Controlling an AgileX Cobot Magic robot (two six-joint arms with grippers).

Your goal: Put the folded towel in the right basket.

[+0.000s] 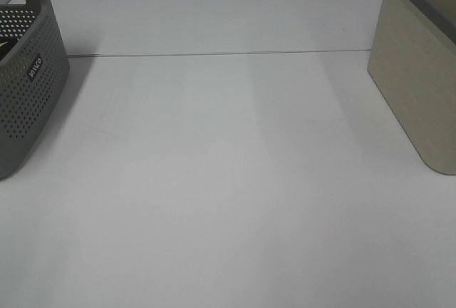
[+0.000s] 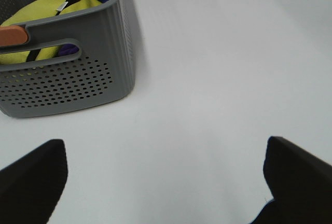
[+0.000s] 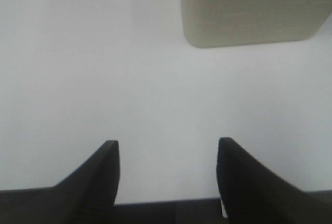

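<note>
A yellow cloth (image 2: 49, 9), which may be the towel, lies inside the grey perforated basket (image 2: 67, 84) on top of blue and purple cloth; I cannot tell whether it is folded. That basket stands at the left edge of the exterior view (image 1: 28, 94). The beige right basket (image 1: 417, 87) stands at the right edge and also shows in the right wrist view (image 3: 249, 11). My left gripper (image 2: 163, 154) is open and empty above the table, short of the grey basket. My right gripper (image 3: 168, 143) is open and empty, short of the beige basket. Neither gripper shows in the exterior view.
An orange object (image 2: 11, 35) sits at the grey basket's handle rim. The white table (image 1: 228, 180) runs between the two baskets, with a white back wall (image 1: 214, 8) behind it.
</note>
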